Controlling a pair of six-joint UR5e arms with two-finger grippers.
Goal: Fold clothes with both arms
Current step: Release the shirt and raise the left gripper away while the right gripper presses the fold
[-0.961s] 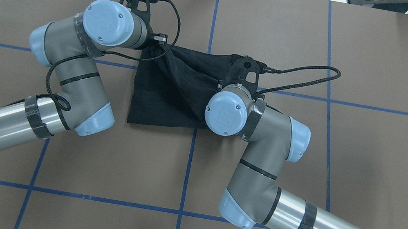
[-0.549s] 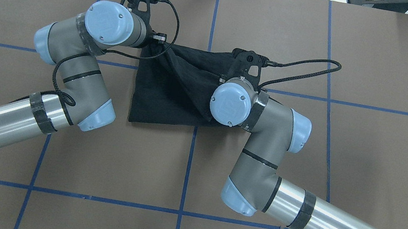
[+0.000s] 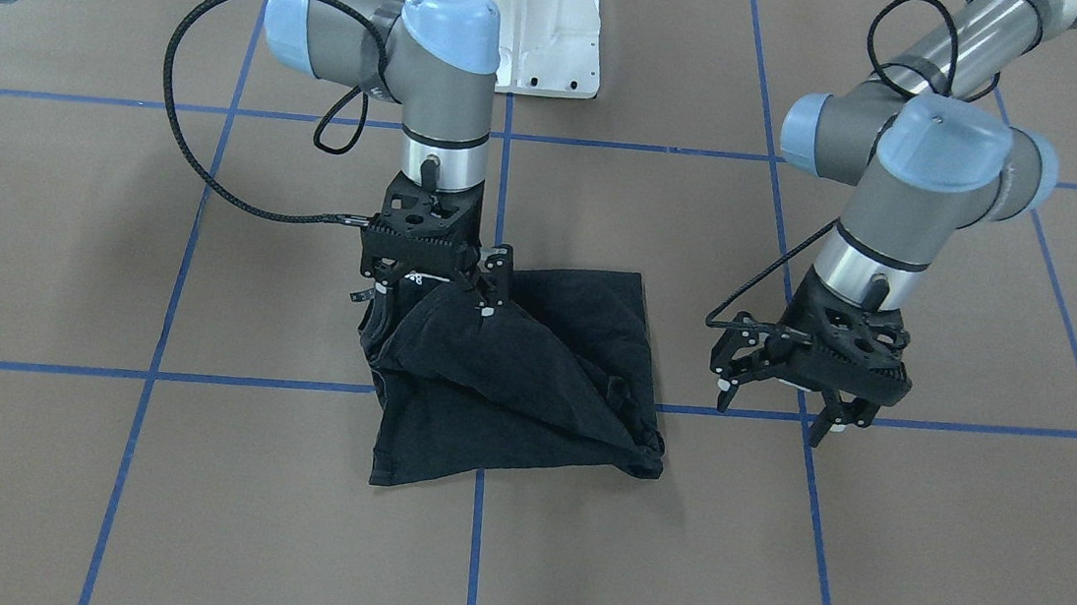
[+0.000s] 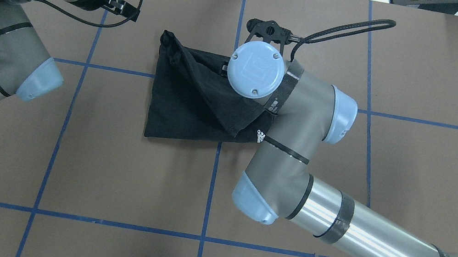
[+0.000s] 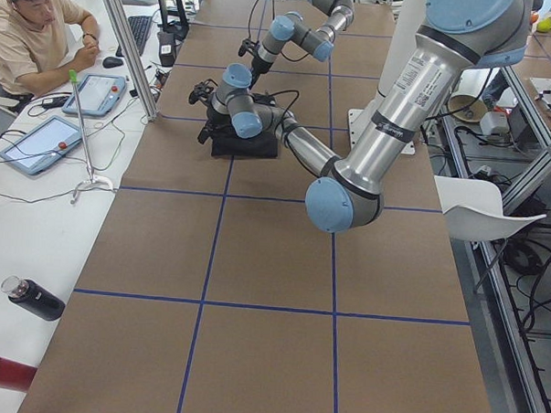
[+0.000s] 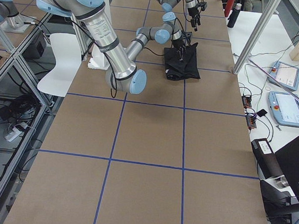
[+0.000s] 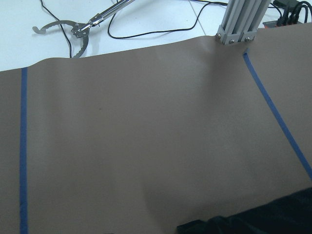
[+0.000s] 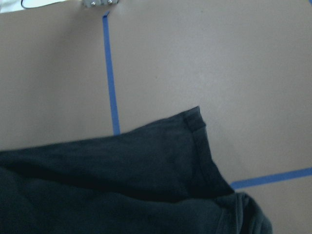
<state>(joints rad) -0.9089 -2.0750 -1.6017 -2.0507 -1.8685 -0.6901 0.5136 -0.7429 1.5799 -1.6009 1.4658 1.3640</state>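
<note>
Already half-folded, the black T-shirt [image 3: 512, 369] lies at the centre of the table [image 3: 868, 571], one corner released by the right gripper [image 3: 446, 284].

Right gripper: open above the cloth at the shirt's 10 o'clock in the front-facing view, with a bunched corner at 4 o'clock. Left gripper [image 3: 802, 392]: released, jaws spread and empty, hovering well apart from the shirt at its 3 o'clock. To do this fold well, I judge the right arm should grasp an edge and carry it across low and level, keep the cloth taut so no crease is trapped underneath, line it up with the far hem, and let go only once the fabric rests flat.
</note>
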